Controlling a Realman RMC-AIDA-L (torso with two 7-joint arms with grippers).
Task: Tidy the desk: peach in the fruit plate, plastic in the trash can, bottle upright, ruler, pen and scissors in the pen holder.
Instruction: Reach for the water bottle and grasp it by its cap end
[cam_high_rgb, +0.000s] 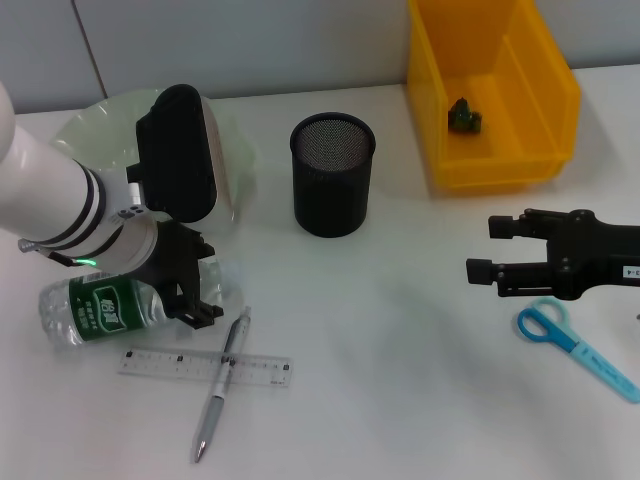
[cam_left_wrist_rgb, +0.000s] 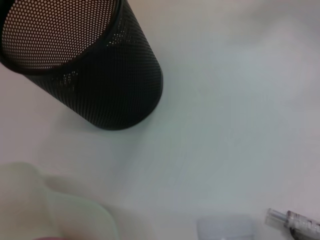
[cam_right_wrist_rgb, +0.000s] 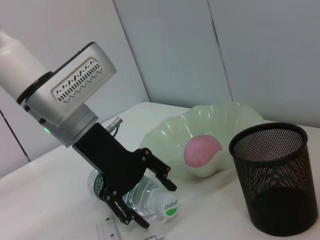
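Since the peach (cam_right_wrist_rgb: 202, 149) already sits in the pale green fruit plate (cam_right_wrist_rgb: 240, 117) and a dark green scrap (cam_high_rgb: 464, 116), apparently the plastic, lies in the yellow bin (cam_high_rgb: 540, 60) serving as trash can, those two steps look done. What remains, by my judgement: the water bottle (cam_high_rgb: 92, 310) lies on its side on the tabletop (cam_high_rgb: 400, 360), and the clear ruler (cam_high_rgb: 205, 366), the pen (cam_high_rgb: 222, 384) lying across it, and the blue scissors (cam_high_rgb: 570, 342) are all outside the black mesh pen holder (cam_high_rgb: 332, 172), which looks empty. Spread open, the left claw (cam_right_wrist_rgb: 142, 192) straddles the bottle near its cap end without clamping it. Off near the scissors, the right claw (cam_high_rgb: 485, 248) hovers with jaws apart, gripping nothing. Only the right wrist view clearly shows the peach, while the left claw's open fingers around the bottle appear in the head view too; the head view's plate is largely hidden by the left arm, yet it alone shows bin and scissors
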